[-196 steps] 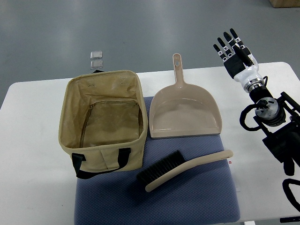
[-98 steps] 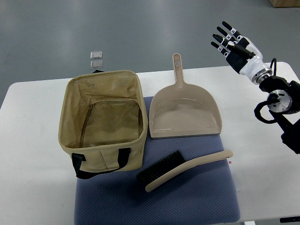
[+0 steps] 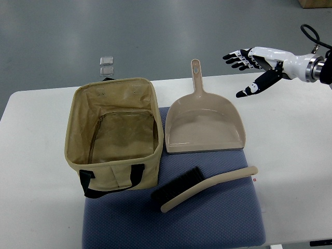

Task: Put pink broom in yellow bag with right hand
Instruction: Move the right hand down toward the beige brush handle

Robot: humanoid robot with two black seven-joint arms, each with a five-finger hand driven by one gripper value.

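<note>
- White table (image 3: 41, 155) on a grey floor, with a blue mat (image 3: 218, 218) over its near middle.
- Bag (image 3: 114, 136) at the mat's left edge, upright and open-topped, tan fabric with black handles (image 3: 111, 181) on its near side.
- Nothing loose inside the bag; only the lining and a flat zipped pocket on the bottom.
- Dustpan (image 3: 203, 122) just right of the bag, lying flat on the mat's far part, handle pointing away, pan bare inside.
- Broom (image 3: 205, 187) on the mat in front of the dustpan, outside the bag, lying slantwise: dark bristles towards the bag, pale handle running right.
- Right hand (image 3: 257, 65) reaching in from the right edge, above the table's far edge, right of the dustpan handle and well apart from the broom.
- Fingers (image 3: 234, 58) spread and straight, pointing left, thumb angled down, holding nothing.
- Two small grey squares (image 3: 107, 66) on the floor beyond the bag.
</note>
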